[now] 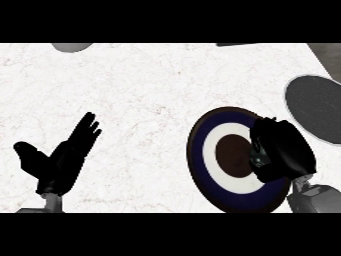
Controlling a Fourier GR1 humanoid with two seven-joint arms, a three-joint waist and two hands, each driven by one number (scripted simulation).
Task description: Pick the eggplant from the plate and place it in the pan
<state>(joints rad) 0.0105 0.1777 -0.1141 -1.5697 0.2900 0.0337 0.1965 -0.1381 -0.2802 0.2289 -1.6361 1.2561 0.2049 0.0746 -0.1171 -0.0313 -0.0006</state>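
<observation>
1. Head view, surface: a white, faintly veined counter [151,90] filled the frame. A grey round shape [72,47] was cut off at the top edge, and a dark flat thing [239,44] showed at the top right; neither could be identified.
2. Head view, task things: the plate [202,150], with a dark blue rim, white ring and brown centre, sat right of middle. The pan [324,107], a dark grey disc with a pale rim, lay just up and right of it, close but apparently not touching. Nothing was visible inside the pan.
3. Head view, right hand: the right hand [280,150] hung over the plate's right half with its fingers curled downward, covering that side.
4. Eggplant: not visible as a separate thing. The hand hid the spot where it would lie, so colour, shape and pose could not be read. It was probably under or inside the curled fingers, but whether they actually closed on it could not be told.
5. Left hand: the left hand [58,160] rested at the lower left with fingers spread straight and thumb out, holding nothing, well apart from the plate.
6. Progress, as a judgement: early, at the grasp stage. Lifting, carrying to the pan and releasing all remained.
</observation>
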